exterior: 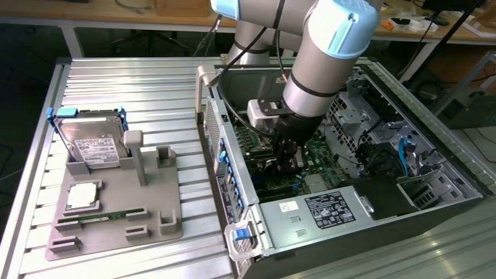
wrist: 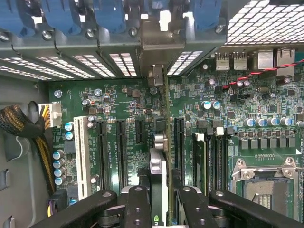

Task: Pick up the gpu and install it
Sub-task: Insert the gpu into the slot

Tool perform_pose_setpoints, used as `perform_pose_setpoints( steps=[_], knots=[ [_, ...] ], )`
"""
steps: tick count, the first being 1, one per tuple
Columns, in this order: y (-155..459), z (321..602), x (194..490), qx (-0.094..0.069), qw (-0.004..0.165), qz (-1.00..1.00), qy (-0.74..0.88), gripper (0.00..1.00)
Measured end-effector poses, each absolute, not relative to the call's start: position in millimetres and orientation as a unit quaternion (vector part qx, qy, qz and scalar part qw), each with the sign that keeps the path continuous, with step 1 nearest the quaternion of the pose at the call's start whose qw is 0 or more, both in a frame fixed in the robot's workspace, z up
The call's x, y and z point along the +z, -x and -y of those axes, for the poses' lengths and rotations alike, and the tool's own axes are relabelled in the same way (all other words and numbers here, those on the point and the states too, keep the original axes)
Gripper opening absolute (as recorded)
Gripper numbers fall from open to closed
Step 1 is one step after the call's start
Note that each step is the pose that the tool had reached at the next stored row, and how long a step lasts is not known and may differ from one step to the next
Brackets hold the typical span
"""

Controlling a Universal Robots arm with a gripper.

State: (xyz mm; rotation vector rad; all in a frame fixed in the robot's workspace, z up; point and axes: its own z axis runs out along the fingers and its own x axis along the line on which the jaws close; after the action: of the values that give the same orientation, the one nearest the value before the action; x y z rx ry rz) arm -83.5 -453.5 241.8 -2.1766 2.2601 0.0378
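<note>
Holding the gpu (wrist: pixel 161 156) edge-on between clenched jaws, the gripper (wrist: pixel 160 199) is down inside the case (exterior: pixel 434 133) over the motherboard (wrist: pixel 118 104) slots; card's picked up, seating looks unfinished.

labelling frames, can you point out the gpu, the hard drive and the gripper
gpu (wrist: pixel 163 142): wrist view, thin top edge between the fingers.
hard drive (exterior: pixel 93 145): exterior view, white label face.
gripper (exterior: pixel 285 165): exterior view, between the fingertips inside the case.
</note>
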Motion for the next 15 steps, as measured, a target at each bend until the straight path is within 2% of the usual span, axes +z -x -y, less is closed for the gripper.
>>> perform_pose_setpoints(
  steps=[13,14,15],
  knots=[
    [83.7,452.9,240.3,0.013,0.004,-0.72,0.693,0.27],
    [83.7,453.1,240.5,0.013,0.003,-0.72,0.693,0.31],
    [83.7,453.3,241.0,0.012,0.003,-0.72,0.693,0.39]
  ],
)
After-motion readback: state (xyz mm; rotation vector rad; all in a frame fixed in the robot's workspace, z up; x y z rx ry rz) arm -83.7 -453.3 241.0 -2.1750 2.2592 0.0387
